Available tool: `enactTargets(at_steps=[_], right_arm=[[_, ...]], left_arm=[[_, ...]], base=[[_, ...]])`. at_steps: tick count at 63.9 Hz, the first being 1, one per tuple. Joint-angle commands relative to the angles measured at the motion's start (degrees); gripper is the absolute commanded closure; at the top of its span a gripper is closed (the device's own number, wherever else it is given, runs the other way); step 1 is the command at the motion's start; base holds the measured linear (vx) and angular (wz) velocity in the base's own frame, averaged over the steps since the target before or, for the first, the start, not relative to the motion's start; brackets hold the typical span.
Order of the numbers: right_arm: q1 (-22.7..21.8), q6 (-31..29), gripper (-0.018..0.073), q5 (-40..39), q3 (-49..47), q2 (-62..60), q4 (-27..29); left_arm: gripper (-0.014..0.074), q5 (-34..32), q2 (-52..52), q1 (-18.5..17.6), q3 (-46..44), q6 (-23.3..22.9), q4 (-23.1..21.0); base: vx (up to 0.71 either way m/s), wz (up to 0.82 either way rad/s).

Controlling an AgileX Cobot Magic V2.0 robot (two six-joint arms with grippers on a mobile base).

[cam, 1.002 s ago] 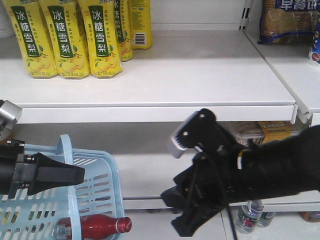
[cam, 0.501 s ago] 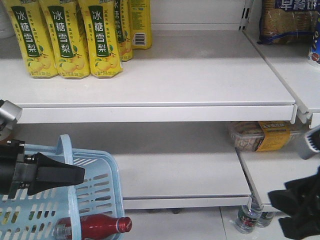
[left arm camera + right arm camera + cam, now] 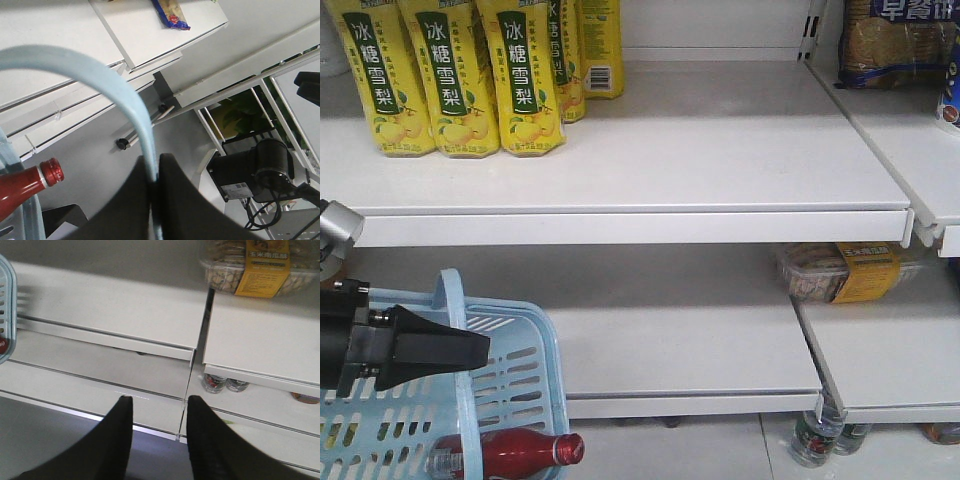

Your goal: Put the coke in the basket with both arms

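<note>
The light blue basket [image 3: 515,365] hangs at the lower left of the front view. The coke [image 3: 520,453] lies on its side inside it, with its red cap poking out over the rim. My left gripper [image 3: 470,350] is shut on the basket's thin loop handle [image 3: 100,75]; in the left wrist view the jaws [image 3: 155,170] pinch that band, and the coke's cap [image 3: 50,171] shows beside them. My right gripper [image 3: 160,400] is open and holds nothing. It hovers before the lower shelf, right of the basket's edge [image 3: 7,300], and does not appear in the front view.
Yellow pear-drink bottles [image 3: 445,75] stand on the upper shelf at the left. A clear snack tub with a yellow label [image 3: 840,270] sits on the lower right shelf, with water bottles [image 3: 817,440] beneath it. A bagged bread pack [image 3: 895,40] lies top right.
My right arm has left the front view, moving right from the middle. The left gripper, the basket and the coke have stayed where they were.
</note>
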Motion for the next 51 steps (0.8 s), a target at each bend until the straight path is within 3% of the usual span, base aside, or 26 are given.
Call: enactTargets(at_steps=[1,11,24,51], right_arm=[[-0.5,0.9,0.0305,-2.4,-1.4,-1.1,-0.8],[-0.5,1.5,0.0305,-2.4,-0.8,-2.7,-0.5],[-0.5,2.3,0.0305,-6.2,7.1,-4.6,0.3],[-0.5,2.1,0.0305,-6.4,7.2,-4.6,0.6]], left_arm=[[0.0603,0.7,-1.4,-0.2,-1.7,1.1,-5.0],[0.0603,0.7,-1.4,-0.2,-1.7,1.1,-5.0],[0.0603,0.7,-1.4,-0.2,-1.7,1.1,-5.0],[0.0603,0.7,-1.4,-0.2,-1.7,1.1,-5.0]], base=[[0.00,0.00],[0.00,0.00],[0.00,0.00],[0.00,0.00]])
